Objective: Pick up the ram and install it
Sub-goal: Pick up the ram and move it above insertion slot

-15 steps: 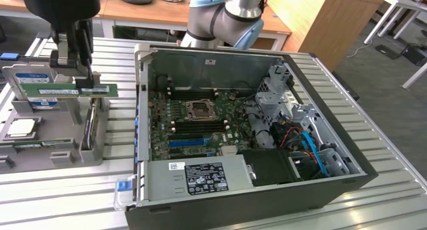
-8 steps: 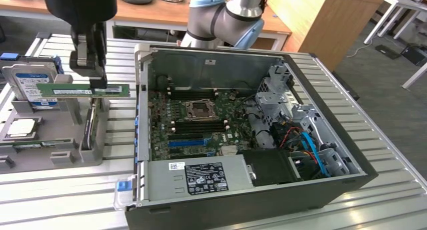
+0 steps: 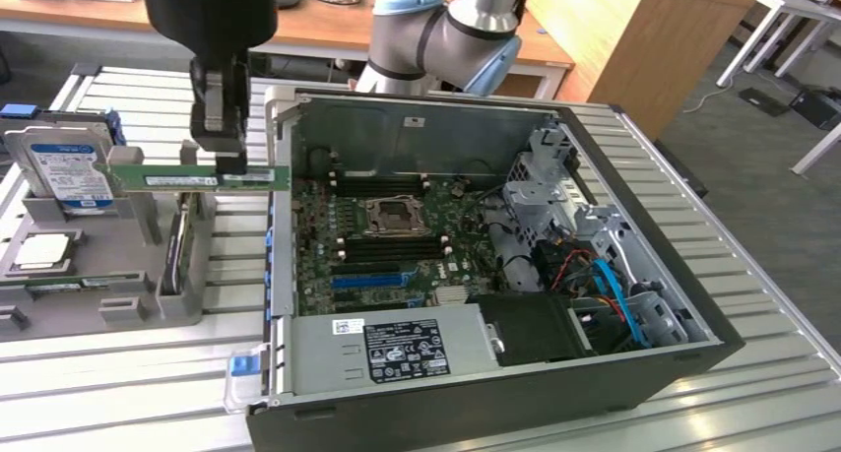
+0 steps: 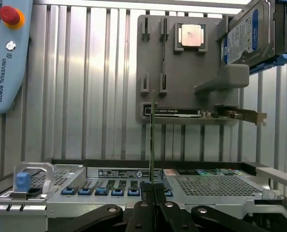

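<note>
Pinches the ram (image 3: pixel 197 179) in the gripper (image 3: pixel 230 162), with the black fingers drawn nearly all the way together on the thin board's upper long edge. Holds it level and off every surface, just outside the computer case (image 3: pixel 526 413) on the exterior view's left, with one end close to the case's pale sheet-metal wall. Shows there as a long, narrow green strip with flat dark chips and a small white label. Presents the ram (image 4: pixel 152 140) edge-on to the wrist view, a hairline sliver rising from the tips of the gripper (image 4: pixel 153 191).

Hangs near a grey holder (image 3: pixel 79 304) of matte plastic with upright slotted posts, set beside the case on that same side. Bears a hard drive (image 3: pixel 66 171), a flat metal slab with a blue-and-white label, propped on edge, and a square silver-lidded processor (image 3: pixel 39 250) lying flat.

Exposes inside the case a green motherboard (image 3: pixel 394 245) with a square metal socket (image 3: pixel 392 216) flanked by black ribbed slots, and a blue slot strip (image 3: pixel 368 280) nearer the power supply (image 3: pixel 394 346), a boxy grey steel unit with a black label. Has beneath the case a table (image 3: pixel 132 393) of ribbed aluminium in long parallel slats. Includes, well apart from the case in the wrist view, a pale blue teach pendant (image 4: pixel 5 58) with a round red button (image 4: pixel 9 14).
</note>
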Robot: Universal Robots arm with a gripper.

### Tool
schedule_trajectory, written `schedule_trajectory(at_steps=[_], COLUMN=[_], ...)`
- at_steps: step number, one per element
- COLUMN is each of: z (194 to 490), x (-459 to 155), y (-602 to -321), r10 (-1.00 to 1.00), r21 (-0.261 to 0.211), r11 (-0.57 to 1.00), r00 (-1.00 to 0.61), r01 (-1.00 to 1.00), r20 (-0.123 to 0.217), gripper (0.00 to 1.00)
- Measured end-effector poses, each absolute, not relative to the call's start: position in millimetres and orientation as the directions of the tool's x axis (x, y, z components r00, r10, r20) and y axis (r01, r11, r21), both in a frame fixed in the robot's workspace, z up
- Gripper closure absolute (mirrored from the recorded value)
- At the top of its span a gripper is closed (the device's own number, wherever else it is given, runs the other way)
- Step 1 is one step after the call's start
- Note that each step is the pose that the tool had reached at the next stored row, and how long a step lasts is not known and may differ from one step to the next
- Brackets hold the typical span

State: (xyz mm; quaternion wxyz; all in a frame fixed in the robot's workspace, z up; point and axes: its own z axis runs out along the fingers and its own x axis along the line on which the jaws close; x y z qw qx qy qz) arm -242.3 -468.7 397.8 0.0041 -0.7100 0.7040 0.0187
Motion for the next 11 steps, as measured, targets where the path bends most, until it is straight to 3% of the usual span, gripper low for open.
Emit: schedule_trajectory(at_steps=[11], z=[397.7], x=[-210.9], y=[-468.8], r10=[-0.999], r21=[0.021], r11=[-0.009], r00=[0.008], r01=[-1.000], r20=[-0.032], gripper=[0.88])
